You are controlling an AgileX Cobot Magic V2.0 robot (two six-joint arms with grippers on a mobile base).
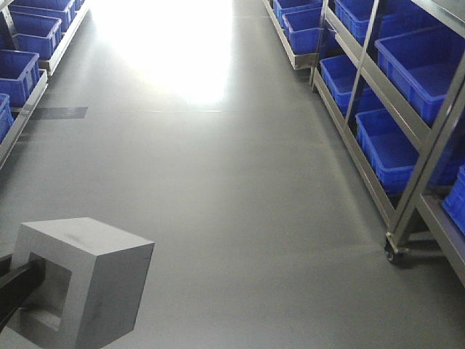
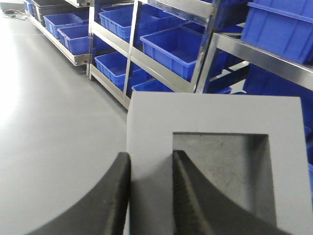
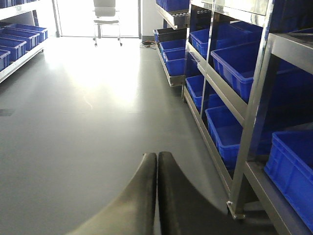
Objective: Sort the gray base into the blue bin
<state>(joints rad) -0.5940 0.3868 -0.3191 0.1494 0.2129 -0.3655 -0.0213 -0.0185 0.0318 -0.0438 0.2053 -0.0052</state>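
The gray base [image 1: 91, 280] is a matte gray cube with a square recess in one face, held above the floor at the lower left of the front view. My left gripper [image 2: 150, 164] is shut on one wall of the gray base [image 2: 220, 117], one finger outside and one inside the recess. Part of its black finger [image 1: 20, 280] shows in the front view. My right gripper [image 3: 157, 159] is shut and empty above the gray floor. Blue bins [image 1: 418, 62] fill the metal racks on the right; many blue bins lie beyond the base in the left wrist view.
A metal rack [image 1: 407, 196] on a caster wheel [image 1: 393, 252] lines the right side of the aisle. More blue bins [image 1: 18, 73] stand on low shelves at the left. A chair [image 3: 106, 17] stands at the far end. Glare marks the gray floor [image 1: 182, 43].
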